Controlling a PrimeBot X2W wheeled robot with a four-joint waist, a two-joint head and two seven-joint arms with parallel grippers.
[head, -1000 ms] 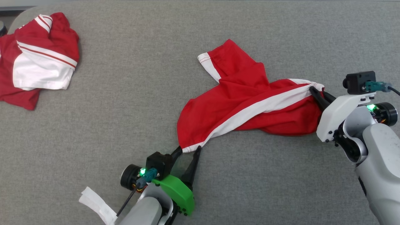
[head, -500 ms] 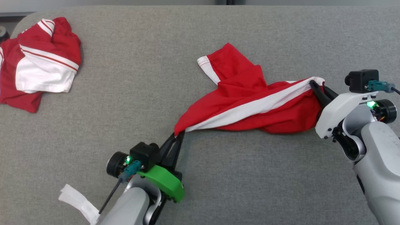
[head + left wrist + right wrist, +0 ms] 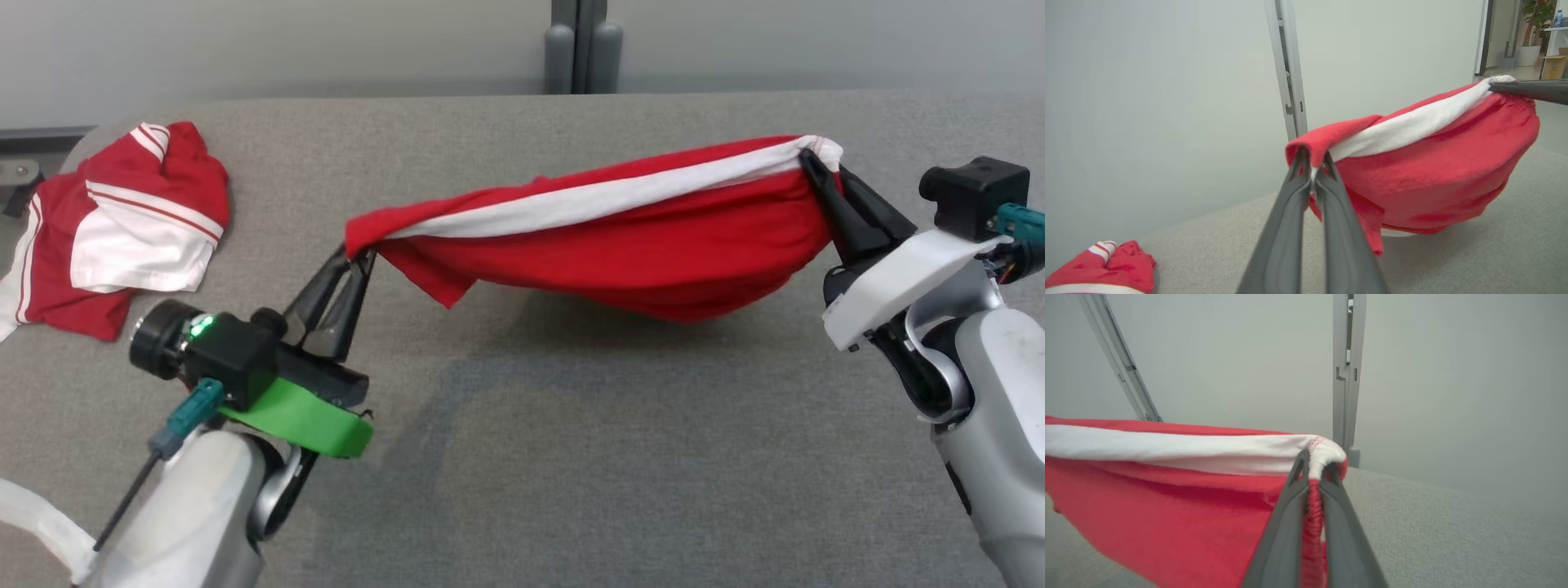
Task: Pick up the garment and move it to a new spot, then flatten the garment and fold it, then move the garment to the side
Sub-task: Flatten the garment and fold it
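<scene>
While you look from the head view, you see the red garment (image 3: 620, 261) hanging above the grey table (image 3: 571, 457), stretched between your two grippers. Your left gripper (image 3: 357, 255) is closed on the left end of the cloth. Its two dark fingers meet at the tips, and the red fabric is pinched between them and folds over them. Your right gripper (image 3: 812, 159) is closed on the other end, where the white edge and the gathered red hem are bunched together. In the right wrist view you can see this hem running down between the two fingers. The right end is held a little higher than the left one.

A white band (image 3: 588, 200) runs along the top edge of the garment from one gripper to the other, and it looks quite taut. Below it the red body sags like a shallow bag, with a loose corner hanging down near the left gripper. A soft shadow lies on the table under the cloth. Whether the lowest fold touches the table, I cannot tell for sure.

A second red and white garment (image 3: 122, 229) lies crumpled at the far left corner of the table, well apart from the held one. Behind the table stands a pale wall with a grey vertical post (image 3: 581, 45).
</scene>
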